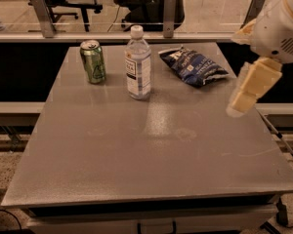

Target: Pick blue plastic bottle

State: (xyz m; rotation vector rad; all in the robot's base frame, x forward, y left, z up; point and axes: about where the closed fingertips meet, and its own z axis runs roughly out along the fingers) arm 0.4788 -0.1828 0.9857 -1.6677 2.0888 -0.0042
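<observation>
The blue plastic bottle (pixel 138 63) stands upright at the back middle of the grey table (pixel 151 165). It is clear with a white cap and a white label. My gripper (pixel 240 100) hangs in the air over the table's right edge, pointing down and to the left. It is well to the right of the bottle and nearer the camera than it, and it touches nothing.
A green drink can (pixel 93 61) stands left of the bottle. A dark blue crinkled snack bag (pixel 192 66) lies to its right, between bottle and gripper. A railing and office chairs stand behind the table.
</observation>
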